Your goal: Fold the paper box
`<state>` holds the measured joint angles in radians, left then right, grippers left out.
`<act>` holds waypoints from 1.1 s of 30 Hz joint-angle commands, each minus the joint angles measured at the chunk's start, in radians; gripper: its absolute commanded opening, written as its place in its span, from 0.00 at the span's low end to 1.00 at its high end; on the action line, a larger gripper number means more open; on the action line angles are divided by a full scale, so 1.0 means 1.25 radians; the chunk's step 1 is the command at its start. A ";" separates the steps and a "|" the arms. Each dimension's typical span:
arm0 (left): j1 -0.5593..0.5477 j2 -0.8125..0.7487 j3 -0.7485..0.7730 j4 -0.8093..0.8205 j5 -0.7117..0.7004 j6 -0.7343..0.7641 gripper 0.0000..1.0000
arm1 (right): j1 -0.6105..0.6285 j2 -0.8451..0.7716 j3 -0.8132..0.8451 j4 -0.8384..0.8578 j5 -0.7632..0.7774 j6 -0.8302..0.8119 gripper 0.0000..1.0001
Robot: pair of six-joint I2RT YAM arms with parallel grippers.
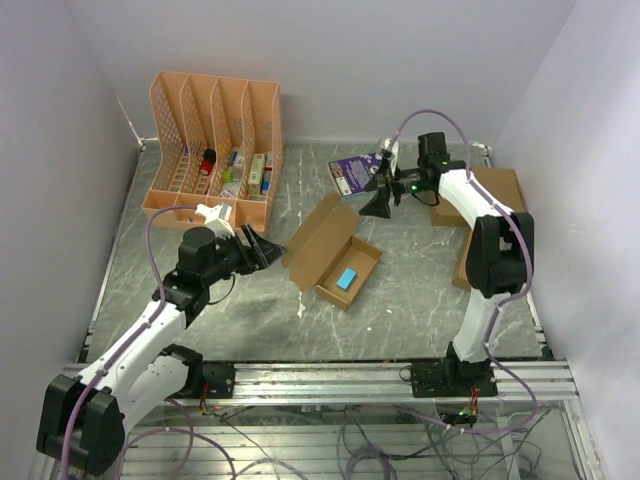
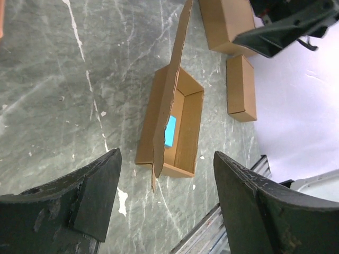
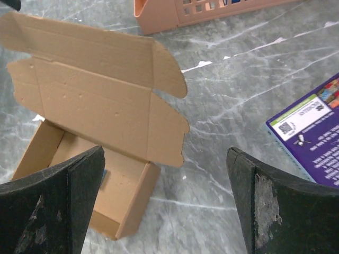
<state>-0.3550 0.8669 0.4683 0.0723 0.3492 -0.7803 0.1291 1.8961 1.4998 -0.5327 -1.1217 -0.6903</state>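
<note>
Paper box (image 1: 332, 252): lid up, blue block (image 1: 347, 279) inside | left tool (image 1: 272, 250), right tool (image 1: 377, 205): agape, empty

Paper box (image 1: 318, 232): 1; blue block (image 1: 347, 279): 1; other cartons (image 2: 241, 87): 2; rack (image 1: 165, 130): 1; booklet (image 1: 352, 172): 1.

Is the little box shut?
No, the box has its lid standing open, and a blue block shows inside.

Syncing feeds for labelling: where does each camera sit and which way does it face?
Top external: high behind the robot, looking down on the table; left arm and right arm show.
Left wrist: on its arm, facing the paper box past the open left gripper.
Right wrist: on its arm, facing the box's raised lid past the open right gripper.
All three show the box.
</note>
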 commanded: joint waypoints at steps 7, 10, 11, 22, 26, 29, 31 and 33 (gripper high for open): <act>0.005 0.073 0.026 0.092 0.046 -0.026 0.75 | 0.024 0.209 0.177 -0.112 -0.012 0.083 0.94; 0.004 0.110 0.048 0.083 0.054 -0.015 0.69 | 0.033 0.265 0.225 -0.165 -0.030 0.047 0.90; 0.004 0.122 0.061 0.073 0.053 -0.009 0.68 | 0.035 0.277 0.237 -0.188 -0.039 0.023 0.89; -0.002 0.212 0.140 0.008 0.070 0.053 0.51 | 0.054 0.263 0.207 -0.196 -0.070 -0.036 0.60; -0.004 0.249 0.186 -0.031 0.073 0.095 0.48 | 0.050 0.224 0.155 -0.163 -0.066 -0.046 0.37; -0.004 0.267 0.221 -0.057 0.069 0.120 0.49 | 0.040 0.189 0.108 -0.106 -0.067 -0.018 0.25; -0.003 0.273 0.245 -0.076 0.057 0.135 0.50 | 0.027 0.162 0.071 -0.055 -0.076 0.015 0.19; -0.004 0.271 0.269 -0.100 0.032 0.150 0.54 | 0.014 0.132 0.032 -0.002 -0.076 0.050 0.13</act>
<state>-0.3573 1.2076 0.7296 0.0082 0.4122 -0.6575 0.1802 2.1597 1.6081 -0.6807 -1.1889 -0.6998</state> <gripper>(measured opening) 0.506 0.183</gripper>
